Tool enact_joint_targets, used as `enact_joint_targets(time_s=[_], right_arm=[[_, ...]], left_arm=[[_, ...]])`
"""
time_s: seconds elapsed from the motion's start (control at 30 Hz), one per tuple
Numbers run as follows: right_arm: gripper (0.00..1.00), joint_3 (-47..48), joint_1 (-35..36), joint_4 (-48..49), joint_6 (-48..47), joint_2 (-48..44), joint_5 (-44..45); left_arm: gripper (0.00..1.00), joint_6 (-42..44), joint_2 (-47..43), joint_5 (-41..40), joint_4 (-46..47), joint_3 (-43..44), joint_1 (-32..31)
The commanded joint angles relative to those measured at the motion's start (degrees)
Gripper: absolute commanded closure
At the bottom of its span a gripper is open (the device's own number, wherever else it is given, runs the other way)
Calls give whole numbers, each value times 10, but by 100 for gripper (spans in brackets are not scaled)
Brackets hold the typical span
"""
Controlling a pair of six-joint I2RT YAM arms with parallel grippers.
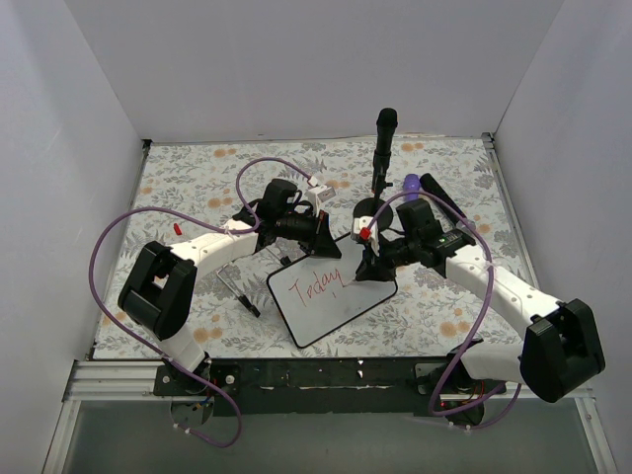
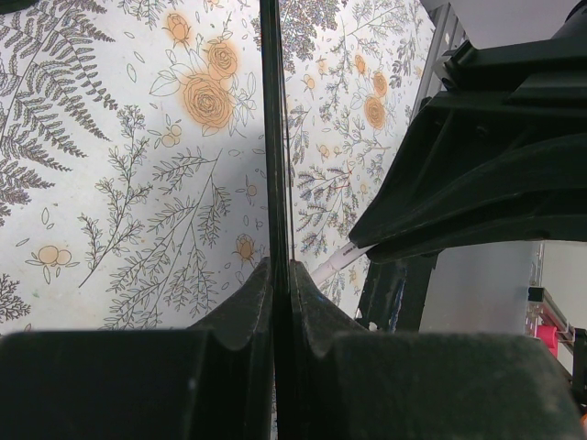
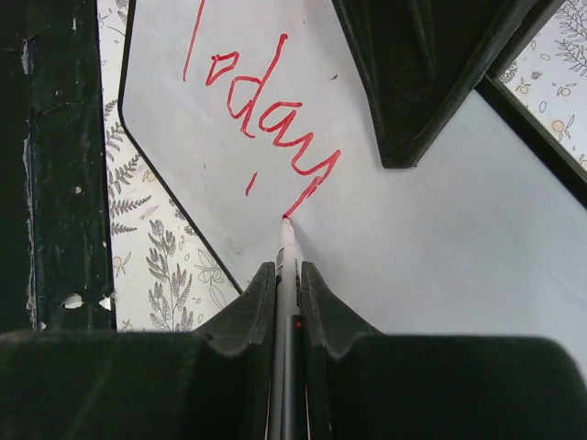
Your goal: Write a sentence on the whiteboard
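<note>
The whiteboard (image 1: 336, 306) lies slanted on the floral cloth between the arms. The sentence (image 1: 316, 287) reads "Today" in red, with a small tick under it; it also shows in the right wrist view (image 3: 261, 119). My left gripper (image 1: 330, 243) is shut on the board's far edge, which the left wrist view shows edge-on as a black line (image 2: 275, 137) between its jaws (image 2: 280, 268). My right gripper (image 1: 367, 265) is shut on a red marker (image 3: 287, 261). The marker's tip touches the board (image 3: 440, 238) at the tail of the "y".
A black stand with an upright black rod (image 1: 383, 138) is behind the board. A purple object (image 1: 411, 184) and a black bar (image 1: 440, 195) lie at the back right. A thin black piece (image 1: 247, 299) lies left of the board. White walls enclose the table.
</note>
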Motion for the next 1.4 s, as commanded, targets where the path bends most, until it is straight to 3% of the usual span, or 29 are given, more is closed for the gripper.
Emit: enact_joint_targets(time_s=[0.0, 1.37], right_arm=[[99, -11, 7, 2, -13, -4, 0], [99, 18, 45, 38, 18, 37, -5]], left_arm=[[100, 52, -17, -10, 5, 6, -3], [100, 52, -14, -9, 4, 7, -3]])
